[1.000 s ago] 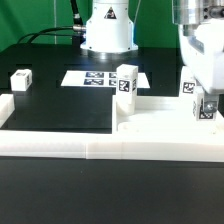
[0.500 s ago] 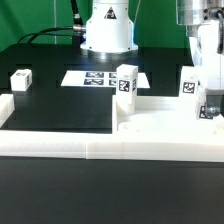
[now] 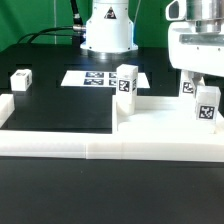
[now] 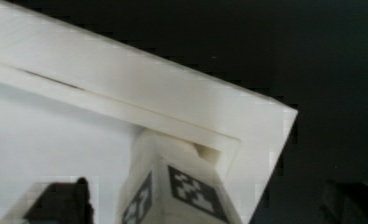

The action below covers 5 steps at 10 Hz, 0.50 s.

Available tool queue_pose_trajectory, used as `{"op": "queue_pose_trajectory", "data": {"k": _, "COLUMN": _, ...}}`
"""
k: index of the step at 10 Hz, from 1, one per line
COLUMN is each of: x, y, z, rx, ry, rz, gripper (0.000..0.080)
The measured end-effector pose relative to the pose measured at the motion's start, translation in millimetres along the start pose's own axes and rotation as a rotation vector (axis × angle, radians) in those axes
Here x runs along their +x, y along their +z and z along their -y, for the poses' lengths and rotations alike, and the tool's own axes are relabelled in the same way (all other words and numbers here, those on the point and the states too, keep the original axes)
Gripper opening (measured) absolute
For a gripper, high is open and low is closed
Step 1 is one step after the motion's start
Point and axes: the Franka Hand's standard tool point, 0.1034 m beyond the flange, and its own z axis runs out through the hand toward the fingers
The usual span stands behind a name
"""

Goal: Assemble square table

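Biggest thing first: the square tabletop (image 3: pixel 160 125) lies flat on the exterior view's right, just behind the border wall (image 3: pixel 55 142). My gripper (image 3: pixel 203 78) hangs over the slab's near right corner with the jaws spread as wide as they go and nothing in them. Straight below, between my fingers (image 4: pixel 56 200), the corner leg (image 3: pixel 207 103) stands upright. A second leg (image 3: pixel 126 82) stands upright at a back corner. For the next grab I'd guess the nearer leg (image 3: pixel 187 88), peeking out just beside my hand. The loose leg (image 3: pixel 21 80) sits well apart, clear across the slab on the exterior view's left.
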Motion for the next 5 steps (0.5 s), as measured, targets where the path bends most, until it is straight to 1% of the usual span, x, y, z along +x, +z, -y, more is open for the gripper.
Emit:
{"op": "queue_pose_trajectory", "data": {"k": 1, "x": 0.4, "y": 0.0, "z": -0.1, "rx": 0.000, "ry": -0.064, "rz": 0.000, "gripper": 0.0649}}
{"op": "queue_pose_trajectory", "data": {"k": 2, "x": 4.7, "y": 0.1, "z": -1.7, "rx": -0.006, "ry": -0.218, "rz": -0.008, "gripper": 0.0649}}
{"op": "queue_pose_trajectory", "data": {"k": 3, "x": 13.1, "y": 0.0, "z": -4.6, "rx": -0.019, "ry": -0.422, "rz": -0.018, "gripper": 0.0649}}
{"op": "queue_pose_trajectory", "data": {"k": 4, "x": 8.5, "y": -1.2, "z": -1.9, "rx": -0.038, "ry": -0.537, "rz": -0.026, "gripper": 0.0649}}
{"op": "queue_pose_trajectory", "data": {"k": 5, "x": 3.7, "y": -2.6, "z": 1.1, "rx": -0.045, "ry": -0.700, "rz": -0.027, "gripper": 0.0649}}
